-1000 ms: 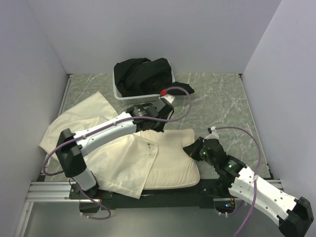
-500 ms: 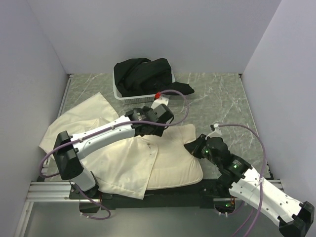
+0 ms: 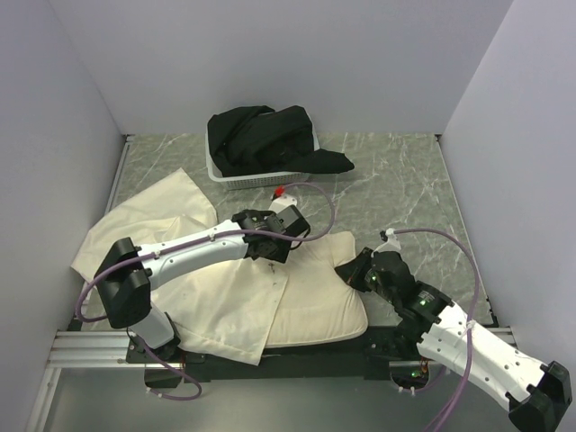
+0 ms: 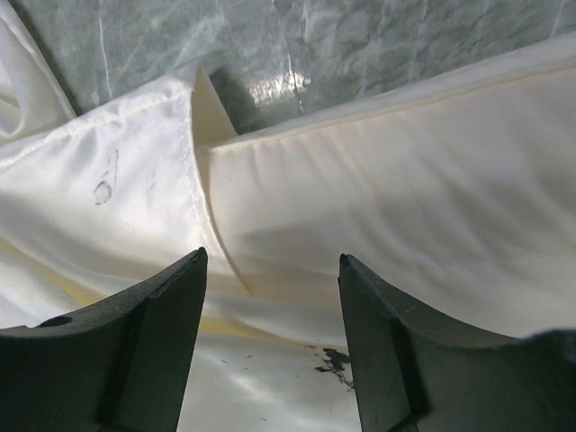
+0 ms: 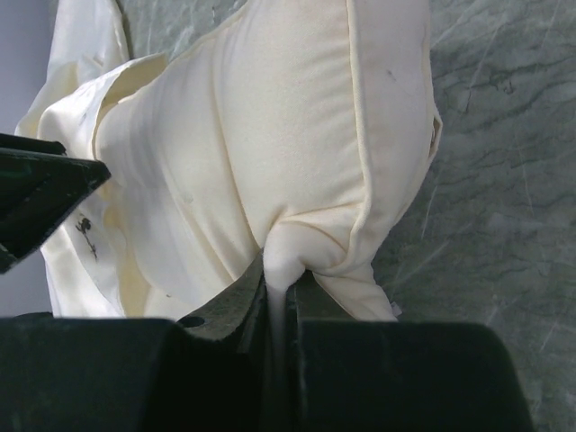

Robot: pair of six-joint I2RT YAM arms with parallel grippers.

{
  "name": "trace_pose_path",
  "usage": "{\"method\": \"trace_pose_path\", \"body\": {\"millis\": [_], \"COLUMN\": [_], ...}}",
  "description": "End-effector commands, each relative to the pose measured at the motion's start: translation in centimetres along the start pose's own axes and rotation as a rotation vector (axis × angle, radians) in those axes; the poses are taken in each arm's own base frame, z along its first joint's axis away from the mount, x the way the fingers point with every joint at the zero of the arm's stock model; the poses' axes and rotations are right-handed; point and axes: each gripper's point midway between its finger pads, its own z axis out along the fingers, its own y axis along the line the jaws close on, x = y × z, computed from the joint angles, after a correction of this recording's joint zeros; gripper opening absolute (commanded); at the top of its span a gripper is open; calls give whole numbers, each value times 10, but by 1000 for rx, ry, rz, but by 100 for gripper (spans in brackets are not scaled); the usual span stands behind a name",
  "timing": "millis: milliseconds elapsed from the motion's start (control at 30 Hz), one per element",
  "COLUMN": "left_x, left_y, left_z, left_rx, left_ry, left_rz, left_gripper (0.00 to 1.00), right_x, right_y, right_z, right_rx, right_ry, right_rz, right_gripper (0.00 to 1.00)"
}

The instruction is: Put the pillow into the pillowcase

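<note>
The cream pillow (image 3: 317, 290) lies at the near middle of the table, its left part tucked inside the thin shiny pillowcase (image 3: 216, 306). My right gripper (image 3: 347, 269) is shut on a pinched fold of the pillow's (image 5: 297, 135) right edge, and that fold runs down between the closed right gripper (image 5: 278, 292). My left gripper (image 3: 273, 251) hovers over the pillowcase mouth, open and holding nothing. In the left wrist view the left gripper (image 4: 270, 261) stands just above the hem of the pillowcase (image 4: 108, 180), where the pillow (image 4: 405, 180) emerges.
A white basket (image 3: 241, 180) heaped with black cloth (image 3: 265, 139) stands at the back centre. More of the pillowcase spreads toward the left wall (image 3: 135, 220). Grey walls close in the marbled table (image 3: 405, 189) on three sides.
My left gripper has opened, letting go of the pillowcase edge, and has drawn back a little toward the near left. The right gripper keeps its hold on the pillow.
</note>
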Motion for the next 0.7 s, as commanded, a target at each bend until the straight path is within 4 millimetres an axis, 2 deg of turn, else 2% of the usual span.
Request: {"method": "trace_pose_path", "body": {"millis": [0,200,300,333,400,433,467,533,567,667], "left_x": [5,18,21,21,15,11,2,-9,-23,-49], "left_y": [-3,5,-4,-10,-28,-32,-39,-47,-51,-57], "left_z": [-3,-5,-1,-1,-5,-9,-16,-26,-37,-59], "left_rx": [43,39,74,102,188,215,249,301,332,381], "left_ry": [3,30,43,49,48,44,26,11,-19,-77], "left_rz": [-40,-32,-22,-19,-17,-19,-25,-22,-32,-40], "left_gripper": [65,66,50,35,20,6,1,1,1,1], "right_x": [-3,2,1,0,-2,-4,-5,-8,-8,-10], "right_y": [33,29,29,30,31,33,33,37,39,46], "right_z": [-5,0,0,-1,-3,-5,-6,-9,-10,-14], "right_rx": [-134,-127,-127,-126,-125,-127,-128,-136,-143,-161], "right_ry": [2,16,16,13,6,1,-1,-5,-3,-2], "right_rz": [13,17,17,17,15,14,13,12,13,15], "right_gripper": [0,0,0,0,0,0,0,0,0,0]}}
